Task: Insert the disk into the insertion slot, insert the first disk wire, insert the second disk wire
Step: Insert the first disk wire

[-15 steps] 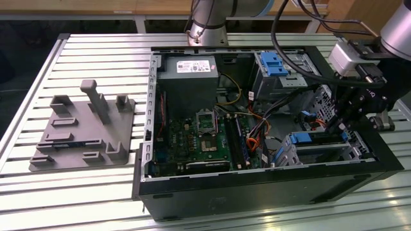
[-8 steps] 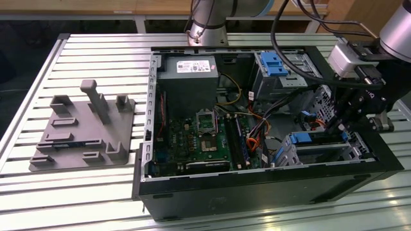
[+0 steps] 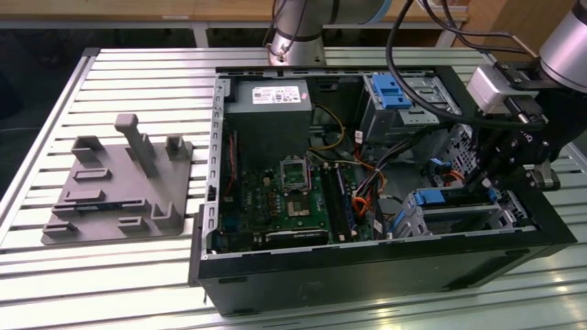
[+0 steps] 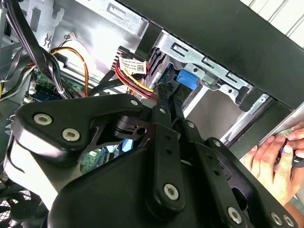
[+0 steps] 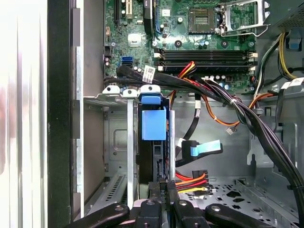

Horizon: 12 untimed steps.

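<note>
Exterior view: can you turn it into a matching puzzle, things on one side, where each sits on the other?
1. grey plastic fixture block
2. green circuit board
3. silver hard drive in a blue plastic carrier
4. grey power unit with a white label

A. in the silver perforated cage, exterior view's right
B. on the slatted table, outside the black computer case
C. flat inside the case, exterior view's left
D. at the case's far end, near the arm's base

Pairs: 1-B, 2-C, 3-A, 4-D.
</note>
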{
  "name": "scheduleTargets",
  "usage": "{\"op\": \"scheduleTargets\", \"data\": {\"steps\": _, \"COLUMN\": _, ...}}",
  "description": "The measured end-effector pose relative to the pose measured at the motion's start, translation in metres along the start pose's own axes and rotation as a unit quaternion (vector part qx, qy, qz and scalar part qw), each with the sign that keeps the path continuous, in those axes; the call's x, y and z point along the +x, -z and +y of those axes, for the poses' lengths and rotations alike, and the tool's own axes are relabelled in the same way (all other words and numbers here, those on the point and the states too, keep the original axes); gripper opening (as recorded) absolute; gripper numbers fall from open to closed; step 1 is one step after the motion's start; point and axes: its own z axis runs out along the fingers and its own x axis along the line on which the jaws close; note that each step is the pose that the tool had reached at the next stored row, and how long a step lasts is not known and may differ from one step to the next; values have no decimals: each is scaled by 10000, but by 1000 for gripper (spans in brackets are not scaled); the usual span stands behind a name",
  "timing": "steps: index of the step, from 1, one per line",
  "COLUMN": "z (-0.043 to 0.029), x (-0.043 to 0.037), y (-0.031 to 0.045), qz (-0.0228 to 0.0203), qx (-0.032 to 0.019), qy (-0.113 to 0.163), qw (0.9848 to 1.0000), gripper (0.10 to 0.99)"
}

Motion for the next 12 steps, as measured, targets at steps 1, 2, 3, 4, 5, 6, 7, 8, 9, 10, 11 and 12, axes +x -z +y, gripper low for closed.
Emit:
{"op": "scheduleTargets", "data": {"steps": 1, "z": 0, "x": 0, "y": -4, "qz": 1, "qx": 0, "qy": 0, "qw": 10000, "gripper": 169}}
{"op": "scheduleTargets", "data": {"steps": 2, "z": 0, "x": 0, "y": -8, "qz": 1, "qx": 0, "qy": 0, "qw": 10000, "gripper": 169}}
{"op": "scheduleTargets", "data": {"steps": 3, "z": 0, "x": 0, "y": -13, "qz": 1, "qx": 0, "qy": 0, "qw": 10000, "gripper": 169}}
{"op": "scheduleTargets", "data": {"steps": 4, "z": 0, "x": 0, "y": -19, "qz": 0, "qx": 0, "qy": 0, "qw": 10000, "gripper": 169}}
{"op": "scheduleTargets", "data": {"steps": 5, "z": 0, "x": 0, "y": -24, "qz": 0, "qx": 0, "qy": 0, "qw": 10000, "gripper": 169}}
{"op": "scheduleTargets", "data": {"steps": 6, "z": 0, "x": 0, "y": -30, "qz": 0, "qx": 0, "qy": 0, "qw": 10000, "gripper": 169}}
{"op": "scheduleTargets", "data": {"steps": 7, "z": -1, "x": 0, "y": -37, "qz": 0, "qx": 0, "qy": 0, "qw": 10000, "gripper": 169}}
{"op": "scheduleTargets", "data": {"steps": 8, "z": -1, "x": 2, "y": -42, "qz": 2, "qx": 0, "qy": 0, "qw": 10000, "gripper": 169}}
{"op": "scheduleTargets", "data": {"steps": 9, "z": -1, "x": 3, "y": -45, "qz": 4, "qx": 1, "qy": 0, "qw": 10000, "gripper": 169}}
{"op": "scheduleTargets", "data": {"steps": 10, "z": -1, "x": 5, "y": -48, "qz": 4, "qx": 0, "qy": 0, "qw": 10000, "gripper": 169}}
{"op": "scheduleTargets", "data": {"steps": 11, "z": -1, "x": 8, "y": -58, "qz": -1, "qx": 0, "qy": 0, "qw": 10000, "gripper": 235}}
{"op": "scheduleTargets", "data": {"steps": 12, "z": -1, "x": 8, "y": -57, "qz": -1, "qx": 0, "qy": 0, "qw": 10000, "gripper": 298}}
